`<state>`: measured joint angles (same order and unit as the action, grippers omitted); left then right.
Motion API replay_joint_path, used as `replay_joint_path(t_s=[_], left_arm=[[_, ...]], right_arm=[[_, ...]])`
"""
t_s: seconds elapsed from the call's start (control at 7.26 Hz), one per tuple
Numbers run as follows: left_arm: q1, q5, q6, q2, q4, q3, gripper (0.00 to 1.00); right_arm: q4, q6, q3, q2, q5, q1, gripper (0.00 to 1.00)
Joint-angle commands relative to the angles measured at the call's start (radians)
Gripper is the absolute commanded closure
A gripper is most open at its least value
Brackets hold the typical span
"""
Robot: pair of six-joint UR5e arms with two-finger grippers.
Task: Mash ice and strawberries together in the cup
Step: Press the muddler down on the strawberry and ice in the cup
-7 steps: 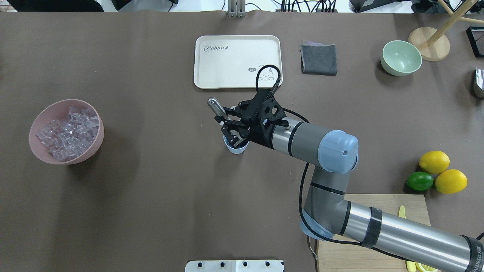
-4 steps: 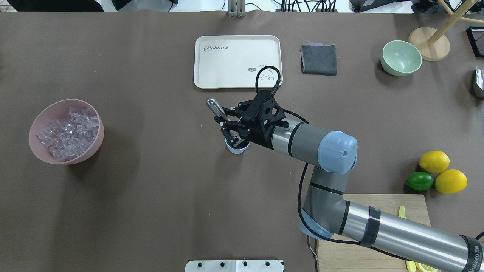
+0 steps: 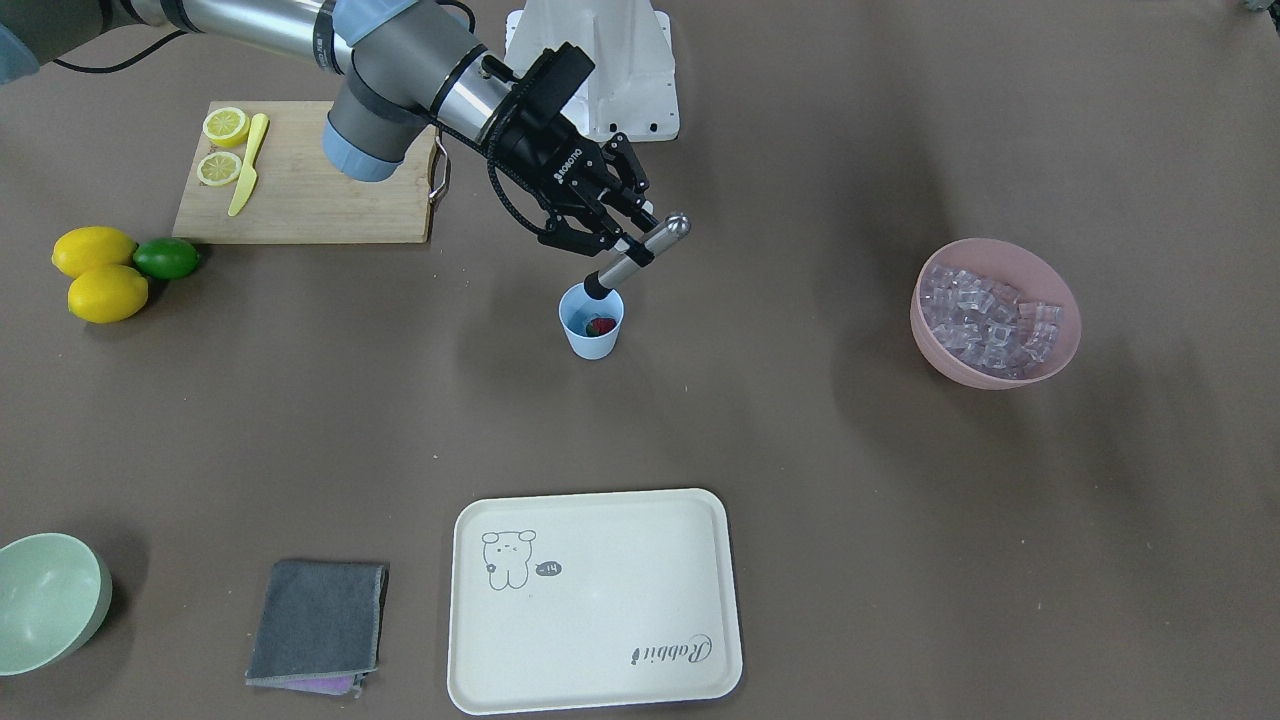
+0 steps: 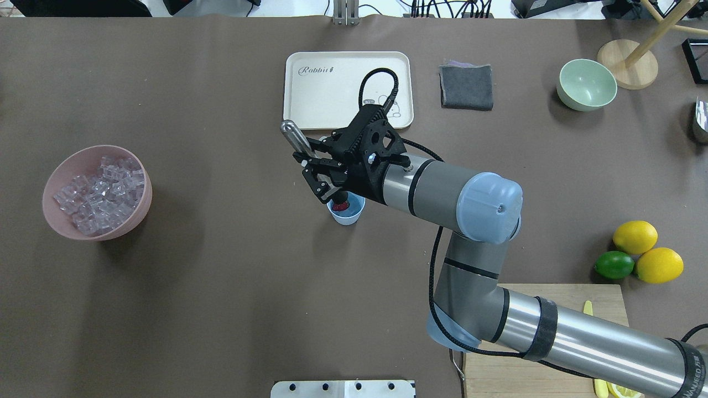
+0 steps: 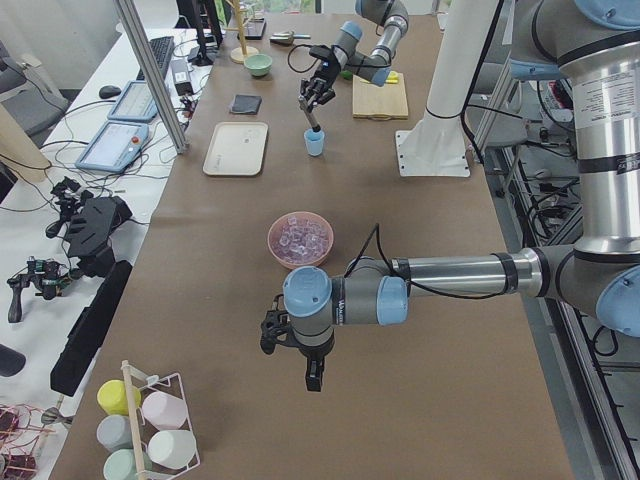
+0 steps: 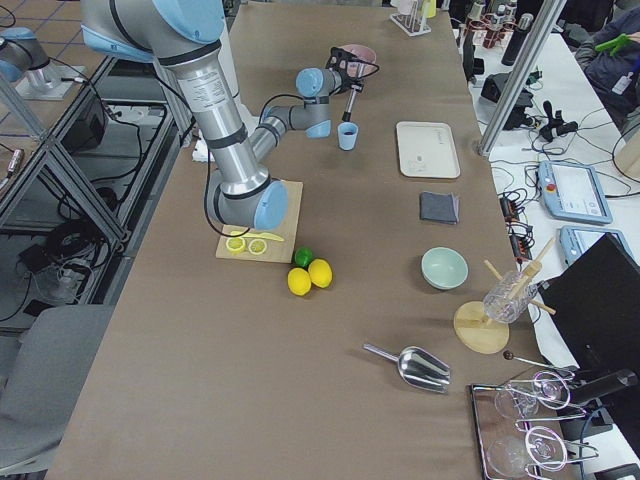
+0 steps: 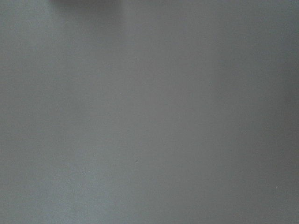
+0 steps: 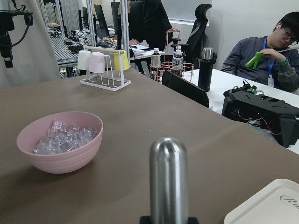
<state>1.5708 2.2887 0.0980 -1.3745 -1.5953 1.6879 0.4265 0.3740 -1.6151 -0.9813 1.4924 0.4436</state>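
Note:
The small light-blue cup (image 4: pixel 347 212) (image 3: pixel 591 322) stands mid-table with a red strawberry (image 3: pixel 600 325) (image 4: pixel 340 206) inside. My right gripper (image 4: pixel 318 170) (image 3: pixel 630 250) hangs over it, shut on a tilted steel muddler (image 4: pixel 295 139) (image 3: pixel 640 255) (image 8: pixel 168 179) whose black tip sits at the cup's rim. Ice (image 4: pixel 102 190) (image 3: pixel 985 318) fills the pink bowl (image 4: pixel 55 218) (image 8: pixel 60 161) far to the left; whether any ice lies in the cup I cannot tell. My left gripper (image 5: pixel 312 380) points down near the table's left end; open or shut, I cannot tell.
A cream tray (image 4: pixel 310 110) lies just beyond the cup, a grey cloth (image 4: pixel 466 87) and a pale green bowl (image 4: pixel 586 84) to its right. Two lemons (image 4: pixel 636 236) and a lime (image 4: pixel 614 265) sit by the wooden cutting board (image 4: pixel 553 298).
My right gripper has lifted and shifted away from me with the muddler, uncovering the cup's mouth so the strawberry shows from overhead.

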Motion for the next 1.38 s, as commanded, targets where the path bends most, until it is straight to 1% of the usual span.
replay_joint_path(t_s=[0.0,0.28,0.55,0.69,0.83,0.96,1.1,1.24], left_arm=[[0.000,0.000,0.000,0.000,0.000,-0.001,0.01],[0.000,0.000,0.000,-0.002,0.000,-0.001,0.01],[0.000,0.000,-0.001,-0.003,0.000,-0.001,0.01],[0.000,0.000,-0.001,-0.003,0.000,-0.001,0.01],[0.000,0.000,-0.001,-0.003,0.000,-0.001,0.01],[0.000,0.002,-0.001,-0.002,0.000,0.001,0.01],[0.000,0.002,0.000,-0.002,0.000,-0.001,0.01],[0.000,0.003,0.000,-0.002,0.000,-0.005,0.01]], right_arm=[[-0.192,-0.006,0.145,-0.004,-0.006,-0.008,1.00],[-0.195,-0.006,0.153,-0.003,-0.006,-0.008,1.00],[-0.189,0.000,0.143,0.006,-0.006,0.001,1.00],[-0.175,0.003,0.141,0.025,-0.004,0.004,1.00],[-0.102,0.023,0.106,0.044,-0.004,0.012,1.00],[0.013,0.048,0.025,0.044,-0.003,0.020,1.00],[0.138,0.084,-0.056,0.044,-0.003,0.026,1.00],[0.296,0.109,-0.148,0.044,-0.001,0.027,1.00]])
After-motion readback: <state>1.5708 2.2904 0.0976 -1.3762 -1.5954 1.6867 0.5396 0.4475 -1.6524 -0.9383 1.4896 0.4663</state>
